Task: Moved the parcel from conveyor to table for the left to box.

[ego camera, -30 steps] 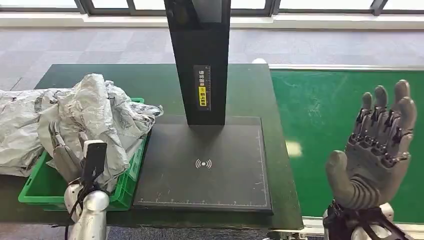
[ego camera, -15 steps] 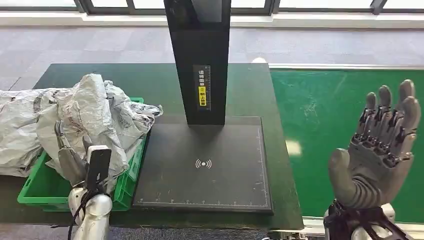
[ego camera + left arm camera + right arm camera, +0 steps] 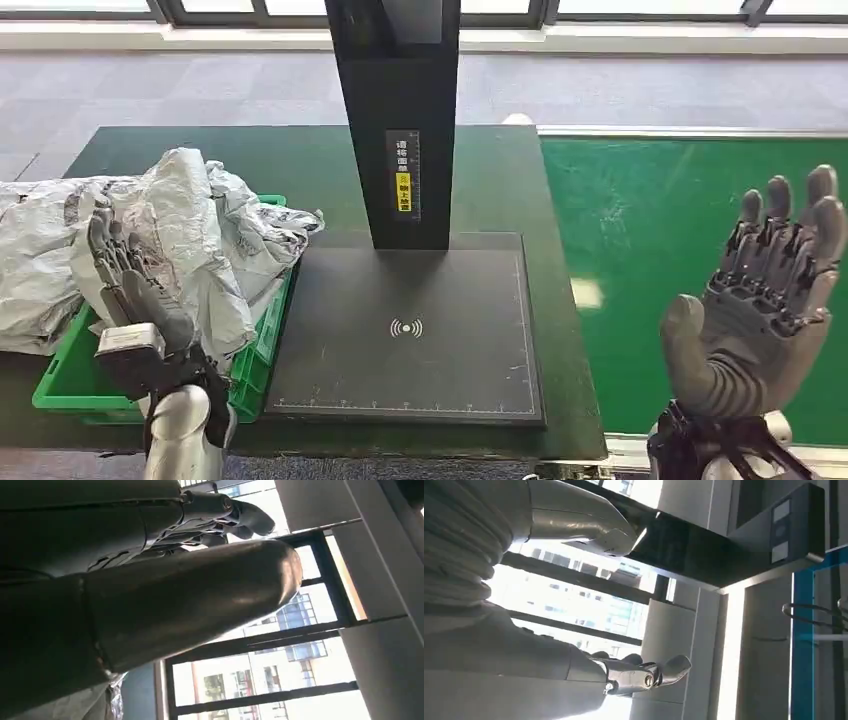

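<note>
**Right wrist camera: open hand against bright windows**

The right hand (image 3: 574, 630) enters from the left edge of the frame, its pale ribbed cover (image 3: 459, 545) filling the upper left. A thick thumb (image 3: 579, 525) reaches across the top, and darker fingers (image 3: 644, 672) extend toward the lower middle, spread apart and holding nothing. Behind the hand, sunlit windows (image 3: 574, 600) show buildings outside. A dark panel (image 3: 784, 525) sits at upper right.

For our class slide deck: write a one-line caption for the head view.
Both hands, left and right, raised open; grey parcels heaped in the green crate.
</note>
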### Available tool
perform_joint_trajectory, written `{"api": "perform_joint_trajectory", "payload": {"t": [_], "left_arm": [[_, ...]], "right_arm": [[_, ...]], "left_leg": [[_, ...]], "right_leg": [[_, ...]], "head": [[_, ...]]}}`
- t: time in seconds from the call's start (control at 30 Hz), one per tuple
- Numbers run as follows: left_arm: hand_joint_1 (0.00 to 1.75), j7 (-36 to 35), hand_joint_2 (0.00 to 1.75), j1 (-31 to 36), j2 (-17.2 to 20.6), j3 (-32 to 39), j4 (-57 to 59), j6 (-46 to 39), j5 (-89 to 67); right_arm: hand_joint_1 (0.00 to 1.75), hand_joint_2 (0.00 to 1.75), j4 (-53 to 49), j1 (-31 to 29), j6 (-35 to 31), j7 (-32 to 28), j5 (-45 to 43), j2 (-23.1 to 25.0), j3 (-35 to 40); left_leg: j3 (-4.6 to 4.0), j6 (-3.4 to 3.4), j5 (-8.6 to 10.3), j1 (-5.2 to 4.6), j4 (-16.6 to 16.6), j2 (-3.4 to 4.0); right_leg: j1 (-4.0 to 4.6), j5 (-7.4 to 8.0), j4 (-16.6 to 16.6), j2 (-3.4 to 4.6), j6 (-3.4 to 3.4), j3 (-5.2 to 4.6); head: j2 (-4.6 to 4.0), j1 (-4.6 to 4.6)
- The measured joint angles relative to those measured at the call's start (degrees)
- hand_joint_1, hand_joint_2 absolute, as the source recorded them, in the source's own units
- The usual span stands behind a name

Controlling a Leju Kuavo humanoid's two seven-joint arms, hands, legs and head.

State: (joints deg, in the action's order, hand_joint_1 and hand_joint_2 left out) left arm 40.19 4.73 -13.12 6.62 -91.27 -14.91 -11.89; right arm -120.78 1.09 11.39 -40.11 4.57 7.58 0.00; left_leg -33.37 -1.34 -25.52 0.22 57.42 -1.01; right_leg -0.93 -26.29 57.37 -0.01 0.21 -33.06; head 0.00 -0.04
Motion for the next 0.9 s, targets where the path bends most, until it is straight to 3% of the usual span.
{"api": "perform_joint_trajectory", "payload": {"t": [0.03,0.07,0.1,0.2,0.63,0.9], "left_arm": [[0.00,0.00,1.75,-0.07,0.00,-0.30,-0.39,0.09,0.00],[0.00,0.00,1.75,-0.15,0.02,-0.63,-0.79,0.33,0.17],[0.00,0.00,1.75,-0.25,0.02,-0.88,-1.25,1.10,1.01],[0.00,0.00,1.75,-0.51,0.46,-2.43,-3.06,5.98,5.52],[0.00,-0.02,1.75,2.02,3.43,-9.22,-2.49,41.87,10.64],[0.00,-0.02,1.75,2.03,3.76,-10.34,-2.84,47.84,11.72]], "right_arm": [[0.00,1.75,-0.06,0.00,0.00,0.00,0.00,0.00,-0.02],[0.00,1.75,-0.11,0.00,0.00,-0.02,-0.02,0.00,-0.02],[0.00,0.00,-0.13,0.01,0.00,0.00,-0.09,-0.02,-0.02],[0.00,0.00,-0.20,0.31,-0.33,-0.02,0.20,-0.09,-0.02],[0.00,0.00,0.70,0.93,2.36,0.04,-0.94,-0.94,-0.02],[0.00,0.00,1.09,0.86,2.54,0.04,-0.90,-0.94,-0.02]], "left_leg": [[0.00,0.00,0.00,0.00,0.00,0.00],[0.00,0.00,0.00,0.00,0.00,0.00],[0.00,0.00,0.00,0.00,0.00,0.00],[0.00,0.00,0.00,0.00,0.00,0.01],[-0.02,-0.01,-0.01,0.00,0.00,0.04],[-0.04,-0.02,-0.02,0.00,0.00,0.05]], "right_leg": [[0.00,0.00,0.00,0.00,0.00,0.00],[0.00,0.00,0.00,-0.01,0.00,0.00],[0.00,0.00,0.00,0.00,0.00,0.00],[0.00,0.00,0.00,0.00,0.00,-0.01],[-0.01,0.01,0.00,0.12,0.00,-0.06],[0.00,0.00,0.00,0.12,0.00,-0.08]], "head": [[0.00,0.00],[0.00,0.00],[0.00,0.00],[0.00,0.00],[0.00,0.00],[0.00,0.00]]}}
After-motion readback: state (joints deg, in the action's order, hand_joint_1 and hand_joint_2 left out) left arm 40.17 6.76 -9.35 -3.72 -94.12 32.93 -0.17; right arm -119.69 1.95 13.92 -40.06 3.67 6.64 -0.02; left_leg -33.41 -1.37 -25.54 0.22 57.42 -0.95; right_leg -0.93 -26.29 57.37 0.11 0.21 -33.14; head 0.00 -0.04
